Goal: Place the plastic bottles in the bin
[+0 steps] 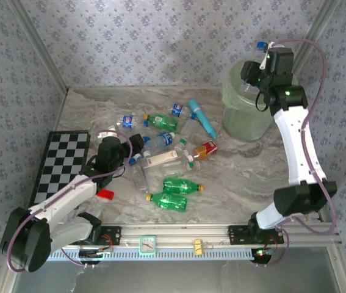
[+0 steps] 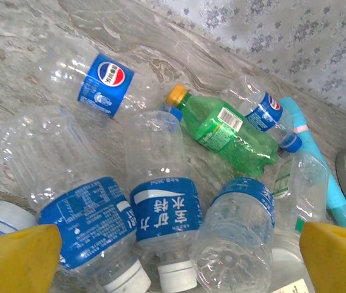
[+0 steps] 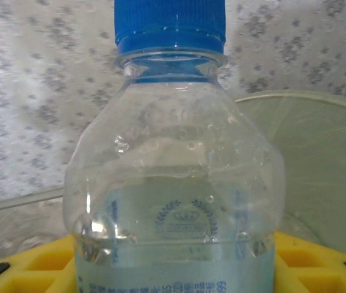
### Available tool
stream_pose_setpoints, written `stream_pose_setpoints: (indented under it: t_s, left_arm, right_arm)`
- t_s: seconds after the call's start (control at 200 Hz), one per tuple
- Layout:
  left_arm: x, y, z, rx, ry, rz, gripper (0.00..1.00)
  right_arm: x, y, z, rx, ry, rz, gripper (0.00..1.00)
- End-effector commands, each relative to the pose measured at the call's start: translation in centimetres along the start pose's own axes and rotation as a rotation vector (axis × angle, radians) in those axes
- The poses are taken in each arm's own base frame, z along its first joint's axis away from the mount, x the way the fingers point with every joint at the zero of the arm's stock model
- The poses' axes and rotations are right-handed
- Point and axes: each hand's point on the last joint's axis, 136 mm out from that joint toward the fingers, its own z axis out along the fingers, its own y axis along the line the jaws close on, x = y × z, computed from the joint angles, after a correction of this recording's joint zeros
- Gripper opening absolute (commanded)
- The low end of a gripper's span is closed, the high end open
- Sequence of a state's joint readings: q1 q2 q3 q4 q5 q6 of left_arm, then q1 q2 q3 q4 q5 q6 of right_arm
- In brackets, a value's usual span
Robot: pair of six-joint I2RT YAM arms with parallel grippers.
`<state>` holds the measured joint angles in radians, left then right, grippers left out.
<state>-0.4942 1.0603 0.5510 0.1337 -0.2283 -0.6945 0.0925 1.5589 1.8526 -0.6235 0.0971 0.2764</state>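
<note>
Finds two green bottles (image 1: 182, 185) lying on their sides low at centre of the top view, one just beside the other, with a small red block (image 1: 105, 195) to their left. Notes the left gripper (image 1: 135, 149) left of centre, spread wide and gripping nothing. In the left wrist view, sees its yellow fingertips (image 2: 14, 259) at the two bottom corners, over clear blue-labelled bottles (image 2: 163, 210) lying packed together. Records a third green bottle (image 2: 227, 131), a red-orange labelled bottle (image 1: 204, 149) and a teal tube (image 1: 202, 118) higher in the frame. Locates the bin (image 1: 246, 116) upright at upper right. Finds the right gripper (image 1: 265, 56) just above the bin in the frame, pinching a clear blue-capped bottle (image 3: 173, 183) upright between yellow pads (image 3: 32, 268).
</note>
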Motion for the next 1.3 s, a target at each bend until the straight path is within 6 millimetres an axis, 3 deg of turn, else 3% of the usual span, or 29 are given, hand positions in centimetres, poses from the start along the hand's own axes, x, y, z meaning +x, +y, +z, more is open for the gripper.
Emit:
stream_pose_setpoints:
  t_s: [0.0,0.185,0.38,0.515,0.765,0.89,1.034,1.294]
  left_arm:
    - [-1.3,0.5,-0.3,-0.027,-0.042,0.022,1.00]
    - [-1.1,1.4,-0.2,-0.050,-0.038,0.010,1.00]
    - [-0.8,3.3,-0.6,-0.106,-0.053,-0.010,1.00]
    - [-1.4,4.2,-0.9,-0.140,-0.090,-0.026,1.00]
    - [-2.4,5.1,-1.6,-0.170,-0.141,-0.039,1.00]
    - [-2.3,5.5,-1.8,-0.182,-0.149,-0.046,1.00]
    - [-2.4,5.8,-1.9,-0.188,-0.154,-0.052,1.00]
    - [-2.8,5.9,-1.9,-0.194,-0.158,-0.057,1.00]
  right_arm:
    - [0.9,-2.7,2.5,0.114,0.069,-0.058,0.53]
    - [3.9,-4.7,7.0,0.175,0.239,-0.082,0.53]
    - [8.3,-5.9,10.1,0.215,0.391,-0.086,0.54]
    - [10.7,-6.5,11.2,0.229,0.467,-0.078,0.54]
    - [12.5,-7.1,12.6,0.233,0.525,-0.048,0.56]
    - [12.3,-7.0,12.8,0.233,0.515,-0.036,0.63]
    - [10.7,-6.8,12.0,0.233,0.479,-0.036,0.76]
    - [3.7,-5.5,7.6,0.217,0.271,-0.027,0.82]
